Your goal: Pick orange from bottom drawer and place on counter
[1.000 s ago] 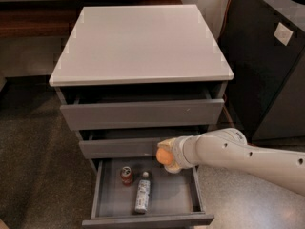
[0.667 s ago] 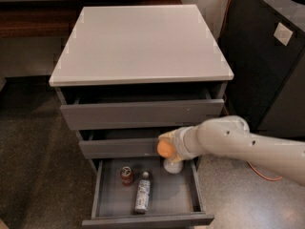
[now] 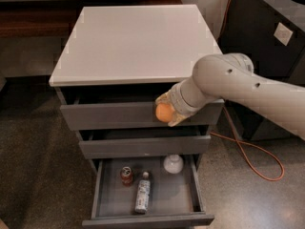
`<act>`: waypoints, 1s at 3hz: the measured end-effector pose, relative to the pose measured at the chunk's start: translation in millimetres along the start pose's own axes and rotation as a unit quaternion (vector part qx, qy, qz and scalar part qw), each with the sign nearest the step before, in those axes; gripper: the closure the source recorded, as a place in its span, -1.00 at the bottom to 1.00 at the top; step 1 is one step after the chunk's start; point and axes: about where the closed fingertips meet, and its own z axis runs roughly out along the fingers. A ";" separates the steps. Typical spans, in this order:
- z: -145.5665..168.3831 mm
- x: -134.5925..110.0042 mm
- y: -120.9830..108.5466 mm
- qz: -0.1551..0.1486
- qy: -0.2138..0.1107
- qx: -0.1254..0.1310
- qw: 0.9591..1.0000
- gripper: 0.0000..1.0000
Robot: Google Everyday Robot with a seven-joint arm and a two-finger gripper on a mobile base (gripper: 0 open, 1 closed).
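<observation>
My gripper (image 3: 167, 109) is shut on the orange (image 3: 164, 112) and holds it in front of the top drawer's face, just below the front edge of the counter (image 3: 136, 37). The bottom drawer (image 3: 147, 218) is pulled open below. The light grey arm reaches in from the right.
The open bottom drawer holds a small red can (image 3: 126, 174), a lying bottle (image 3: 142, 192) and a white bowl (image 3: 173, 164). A dark black cabinet (image 3: 267, 42) stands at the right. An orange cable (image 3: 248, 149) lies on the floor at the right.
The gripper has risen with the orange, from just above the open bottom drawer up to the top drawer's front. The white bowl in the drawer has come into sight.
</observation>
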 end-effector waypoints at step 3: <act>-92.6 -26.9 -108.9 -0.100 -0.022 0.013 0.995 1.00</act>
